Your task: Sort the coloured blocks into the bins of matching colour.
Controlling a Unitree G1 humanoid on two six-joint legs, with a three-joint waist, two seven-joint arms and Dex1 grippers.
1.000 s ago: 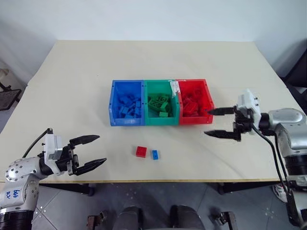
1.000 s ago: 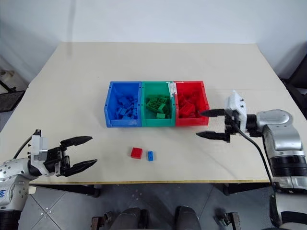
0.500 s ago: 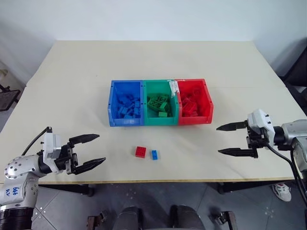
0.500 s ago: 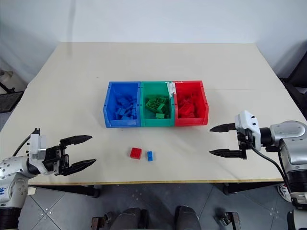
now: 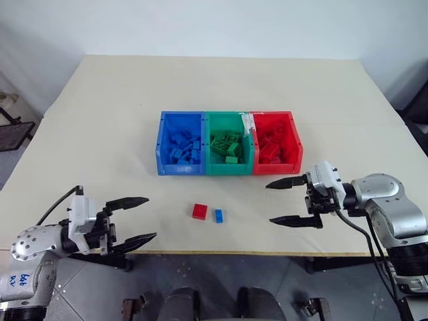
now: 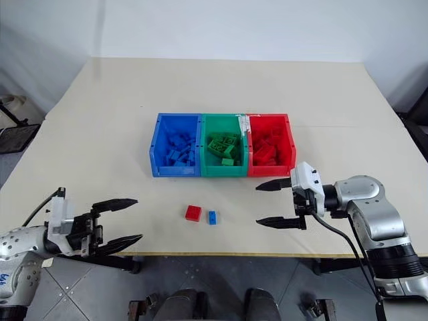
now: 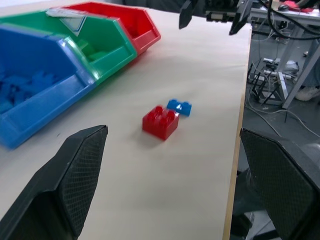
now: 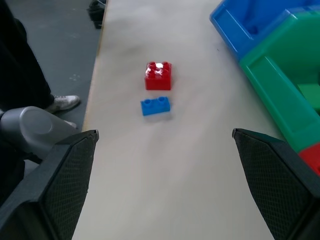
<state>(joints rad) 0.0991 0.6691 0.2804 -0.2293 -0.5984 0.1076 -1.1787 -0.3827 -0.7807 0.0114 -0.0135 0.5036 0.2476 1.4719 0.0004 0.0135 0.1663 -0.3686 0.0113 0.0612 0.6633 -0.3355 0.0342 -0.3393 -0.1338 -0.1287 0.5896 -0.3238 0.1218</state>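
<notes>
Two loose coloured blocks lie near the table's front edge: a square red block (image 5: 198,211) and, just right of it, a smaller blue block (image 5: 217,215). Behind them stand the three joined bins, blue (image 5: 179,168), green (image 5: 229,168) and red (image 5: 277,167), each holding several blocks of its own colour. My left gripper (image 5: 151,217) hovers open at the front left, level, pointing towards the red block (image 7: 160,122). To the right of the blue block (image 8: 155,105), my right gripper (image 5: 269,203) is open in front of the red bin, pointing left. Neither gripper holds anything.
The beige table (image 5: 100,120) ends just in front of the blocks, with grey floor below. A taped white label (image 5: 248,123) sits on the rim between the green and red bins. A dark chair (image 5: 13,134) stands off the table's left side.
My right gripper has come away from beside the red bin, down towards the table's front and left towards the loose blocks. The left gripper edged right. Both stayed open.
</notes>
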